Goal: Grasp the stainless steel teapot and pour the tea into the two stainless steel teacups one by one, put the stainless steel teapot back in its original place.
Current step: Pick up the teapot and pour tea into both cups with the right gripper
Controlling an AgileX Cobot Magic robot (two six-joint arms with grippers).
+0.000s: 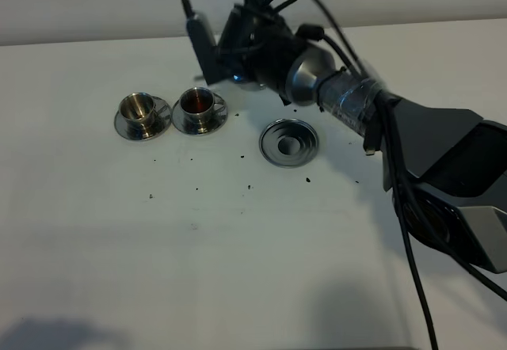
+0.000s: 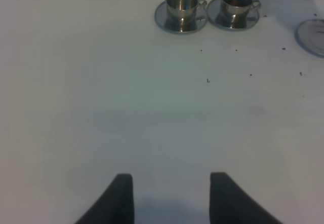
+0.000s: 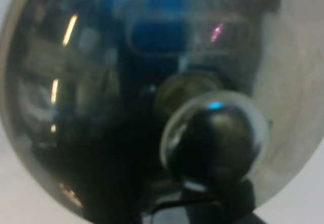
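Filling the right wrist view, the stainless steel teapot (image 3: 76, 107) sits right against the lens, its lid knob (image 3: 212, 133) bulging in front. Neither the spout nor the pot's tilt can be made out there. The right claw (image 1: 207, 58) is closed down tight. The pot is off its steel coaster (image 1: 289, 142) and up in the air behind the cups, so I judge the claw is clamped on the teapot, though the hold itself is hidden.

In the high view the right arm reaches across toward the pair of cups. The teacup beside the coaster (image 1: 198, 104) shows reddish-brown tea inside. The outer teacup (image 1: 141, 111) shows only bare steel, so it looks unfilled. Each stands upright on its own saucer. The left claw (image 2: 171, 176) hangs part open and empty over bare counter (image 2: 101, 107), well apart from the cups.

By my reading, the grasp is made and the first pour is done or nearly so. The second cup has yet to be filled, and the pot has yet to be returned to the coaster, which lies vacant among scattered dark specks.
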